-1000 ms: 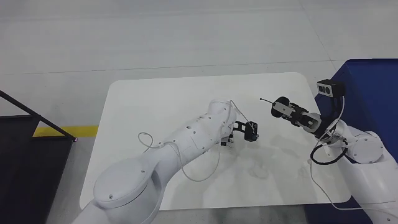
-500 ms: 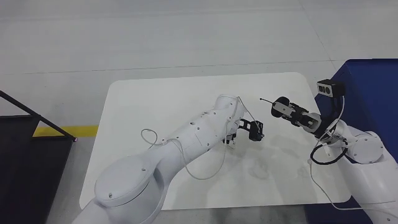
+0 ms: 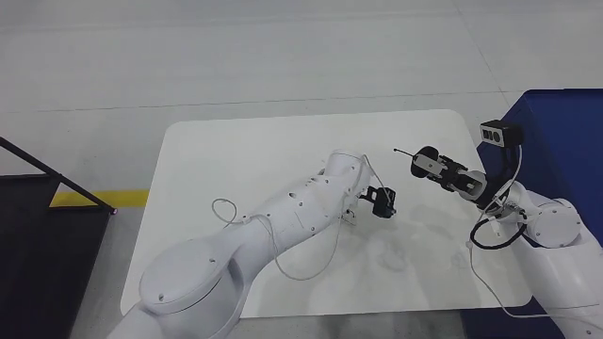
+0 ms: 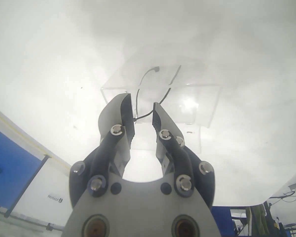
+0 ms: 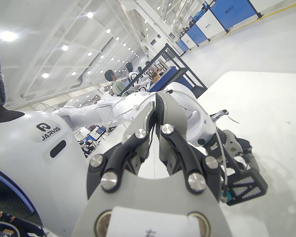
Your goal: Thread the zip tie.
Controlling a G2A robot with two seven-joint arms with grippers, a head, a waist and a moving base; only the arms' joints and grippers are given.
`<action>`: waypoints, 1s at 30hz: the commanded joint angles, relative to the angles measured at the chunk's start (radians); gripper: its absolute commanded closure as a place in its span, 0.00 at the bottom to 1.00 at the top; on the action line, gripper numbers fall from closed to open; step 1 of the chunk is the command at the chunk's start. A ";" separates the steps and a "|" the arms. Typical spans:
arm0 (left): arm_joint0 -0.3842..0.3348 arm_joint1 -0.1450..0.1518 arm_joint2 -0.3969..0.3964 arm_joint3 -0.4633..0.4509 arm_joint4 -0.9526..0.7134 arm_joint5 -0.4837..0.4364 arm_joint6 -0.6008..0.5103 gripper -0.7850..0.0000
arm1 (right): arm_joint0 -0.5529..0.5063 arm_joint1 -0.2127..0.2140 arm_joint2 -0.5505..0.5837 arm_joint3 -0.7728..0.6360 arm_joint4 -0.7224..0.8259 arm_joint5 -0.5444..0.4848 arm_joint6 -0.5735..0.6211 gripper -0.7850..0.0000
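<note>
The right claw is pressed together on the zip tie. A thin black line runs down between its pads, and from above a short length with a small knob at the end pokes out ahead of its fingertips. Over the last second this claw has not moved.

The left claw has moved: it slid a little toward the right claw, then settled back a touch. It now hangs over the table off to the side of the pinched tie, near it but clearly apart. Its fingers are spread. Just ahead of them a black strand curls away and back and crosses the gap between the fingertips, with a clear plastic piece lying beyond. Whether this strand belongs to the same tie, and whether either pad touches it, cannot be told.

The shift reads as lining up rather than threading. The free end ahead of the right claw meets nothing yet, so the tie is likely unthreaded, and the two claws must first close the gap between them.
</note>
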 commanded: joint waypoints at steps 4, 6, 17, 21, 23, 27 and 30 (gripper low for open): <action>0.022 0.012 0.018 -0.042 0.103 0.038 0.065 1.00 | 0.000 0.000 0.000 0.000 0.000 0.000 0.000 1.00; 0.031 0.018 0.015 -0.038 0.118 0.036 0.092 1.00 | 0.000 0.000 0.000 0.000 0.000 0.000 0.000 1.00; 0.042 0.018 0.006 -0.012 0.172 -0.016 0.159 0.88 | 0.000 0.000 0.000 0.000 0.000 0.000 0.000 1.00; 0.042 0.011 0.000 -0.007 0.181 -0.023 0.162 0.82 | 0.000 0.000 0.000 0.000 0.000 0.000 0.000 1.00; 0.042 0.007 -0.002 -0.001 0.182 -0.035 0.163 0.80 | 0.000 0.000 0.000 0.000 0.000 0.000 0.000 1.00; 0.043 -0.003 -0.008 0.019 0.178 -0.059 0.159 0.88 | 0.000 0.000 0.000 0.000 0.000 0.000 0.000 1.00; 0.041 -0.012 -0.012 0.034 0.177 -0.072 0.155 1.00 | 0.000 0.000 0.000 0.000 0.000 0.000 0.000 1.00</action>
